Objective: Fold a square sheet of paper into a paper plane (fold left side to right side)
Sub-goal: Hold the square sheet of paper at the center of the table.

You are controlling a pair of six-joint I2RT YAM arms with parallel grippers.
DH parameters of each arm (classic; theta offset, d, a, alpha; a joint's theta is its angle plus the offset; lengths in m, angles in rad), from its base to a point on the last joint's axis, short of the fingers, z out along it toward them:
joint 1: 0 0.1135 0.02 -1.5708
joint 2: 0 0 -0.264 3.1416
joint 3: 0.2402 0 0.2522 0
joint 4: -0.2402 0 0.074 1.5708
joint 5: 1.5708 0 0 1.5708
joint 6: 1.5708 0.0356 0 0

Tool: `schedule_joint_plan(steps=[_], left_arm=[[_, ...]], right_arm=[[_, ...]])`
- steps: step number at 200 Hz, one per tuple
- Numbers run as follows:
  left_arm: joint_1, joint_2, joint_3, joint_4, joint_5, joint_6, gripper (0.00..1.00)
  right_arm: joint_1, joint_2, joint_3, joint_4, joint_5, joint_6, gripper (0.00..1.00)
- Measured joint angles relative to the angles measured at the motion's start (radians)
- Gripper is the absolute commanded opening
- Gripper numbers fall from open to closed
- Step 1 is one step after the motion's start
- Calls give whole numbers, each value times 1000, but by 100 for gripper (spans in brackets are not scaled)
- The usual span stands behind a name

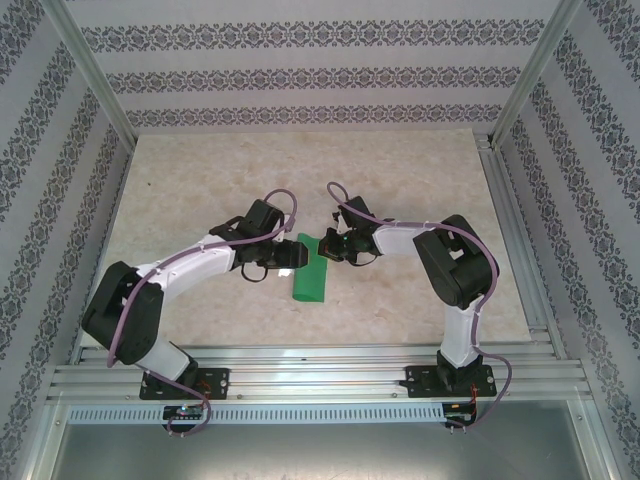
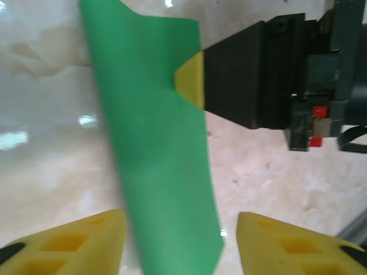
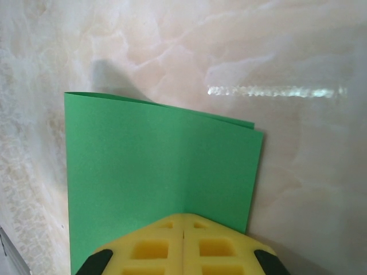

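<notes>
The square sheet of paper (image 1: pixel 310 272) is bright green and lies folded in half as a narrow strip on the marble table (image 1: pixel 400 180), between the two arms. In the right wrist view the folded paper (image 3: pixel 160 166) has its upper layer slightly lifted along the far edge. My right gripper (image 3: pixel 183 217) is shut, its joined yellow tips resting on the paper's right edge, toward its far end. From the left wrist, that right gripper (image 2: pixel 190 80) sits over the paper's (image 2: pixel 155 149) right edge. My left gripper (image 2: pixel 180 223) is open, straddling the strip, with a gap to the right finger (image 2: pixel 275 243).
Metal rails (image 1: pixel 320 365) run along the near edge by the arm bases. Patterned walls (image 1: pixel 320 75) and aluminium posts (image 1: pixel 535 70) enclose the table on three sides. Bare marble stretches behind and to both sides of the paper.
</notes>
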Motion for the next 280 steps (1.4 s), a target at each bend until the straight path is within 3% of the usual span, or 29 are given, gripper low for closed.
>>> schedule_joint_plan(steps=[106, 280], left_arm=[[0, 164, 0, 169, 106, -66, 33], [0, 227, -1, 148, 26, -34, 28]], right_arm=[[5, 2, 14, -24, 11, -13, 1], [5, 8, 39, -67, 19, -40, 1]])
